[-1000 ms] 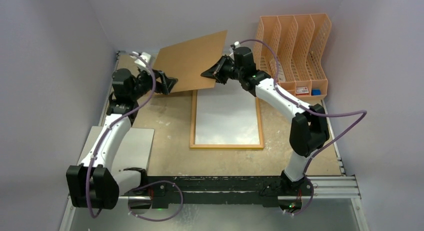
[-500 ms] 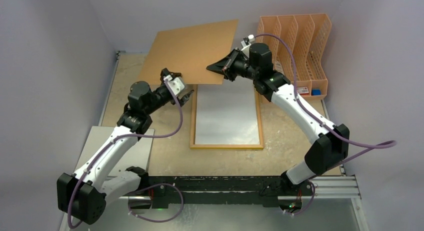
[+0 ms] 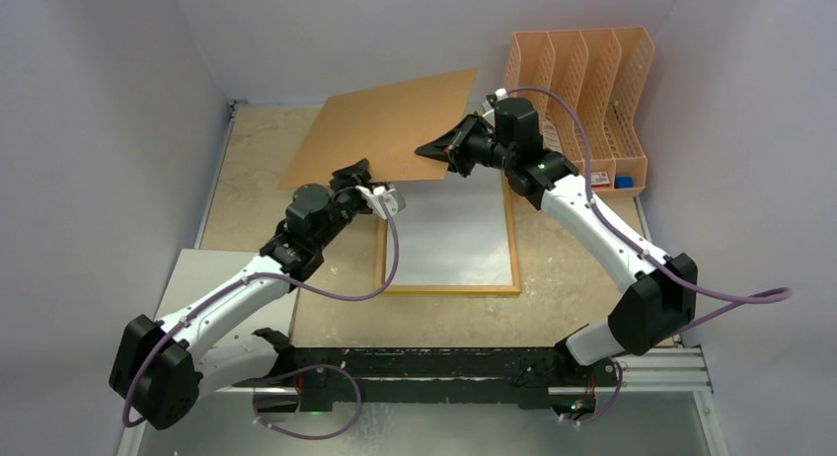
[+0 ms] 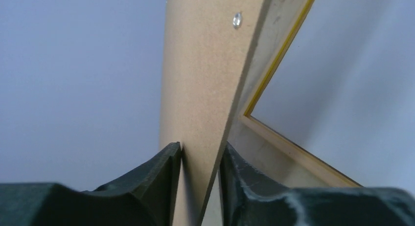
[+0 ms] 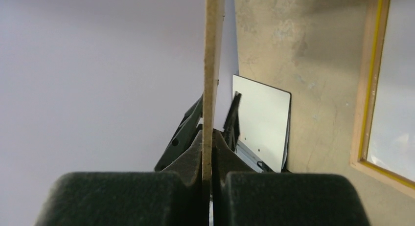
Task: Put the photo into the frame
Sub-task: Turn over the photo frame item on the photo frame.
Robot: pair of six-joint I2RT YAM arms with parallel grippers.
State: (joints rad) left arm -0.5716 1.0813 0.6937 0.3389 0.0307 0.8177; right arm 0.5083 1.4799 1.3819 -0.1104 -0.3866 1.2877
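The frame [image 3: 449, 289] lies flat on the table [image 3: 336, 318], a little right of the middle. Over its far end hangs the backing board [image 3: 385, 125], tilted, clear of the table and reaching off to the far left. The left gripper [image 3: 355, 170] is at the board's near-left edge and the right gripper [image 3: 431, 149] at its near-right corner, each with the edge between its fingers. The file rack [image 3: 582, 91] stands at the far right, beyond the frame's far-right corner. A flat panel [image 3: 197, 273] lies at the near left, partly under the left arm.

- Mottled beige tabletop [image 3: 444, 318]
- Thin rectangular wood-coloured picture frame [image 3: 449, 289], flat mid-table
- Peach plastic file rack [image 3: 592, 91], far right corner
- Flat grey-white panel [image 3: 202, 266], near left edge
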